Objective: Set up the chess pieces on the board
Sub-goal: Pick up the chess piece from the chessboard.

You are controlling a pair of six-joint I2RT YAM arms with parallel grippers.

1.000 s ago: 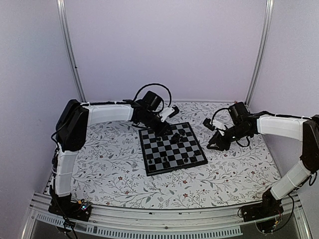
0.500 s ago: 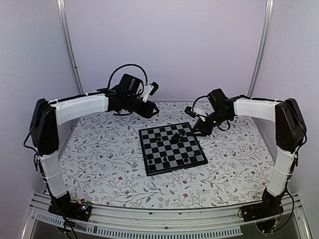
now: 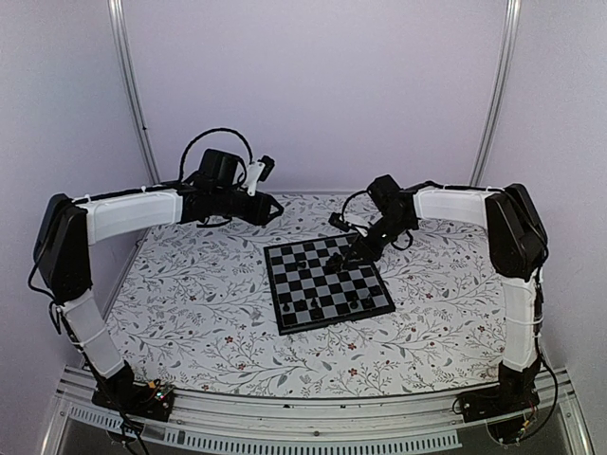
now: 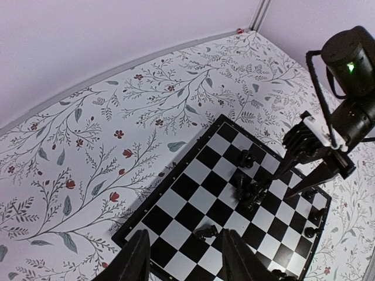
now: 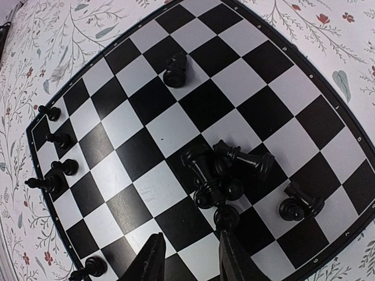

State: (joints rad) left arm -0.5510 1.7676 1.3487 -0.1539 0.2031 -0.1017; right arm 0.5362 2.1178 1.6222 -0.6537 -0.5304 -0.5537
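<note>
tabletop (image 3: 209, 332): floral-print sheet. It carried the board (image 3: 287, 289) roughly in the middle, turned a bit askew to both arms.

near edge of board: a few chess pieces (image 3: 352, 305) stood upright along the edge squares on the near side, one per square. To me that read as a back row already started, so I'd call the task partly done at best.

loners: the right wrist view showed a couple of pieces on their own squares, apart from everything else. I couldn't tell whether they were upright or tipped.

toppled heap (image 5: 220, 170): several pieces lay tipped over around the middle of the board, leaning on and touching each other. My guess is these were the ones waiting for a home square.

right end effector (image 3: 353, 252): it hung just above that heap, pointing down, released, fingers apart with nothing between them. It looked like it was lining up a pick. The tricky bit is that the pieces were tangled, so closing on one could easily shove its neighbours around.

left end effector (image 4: 184, 234): furthest back, over the tabletop beyond the board's far-left corner. It was also released and empty. It was probably parked out there to leave the right arm room over the board.
</note>
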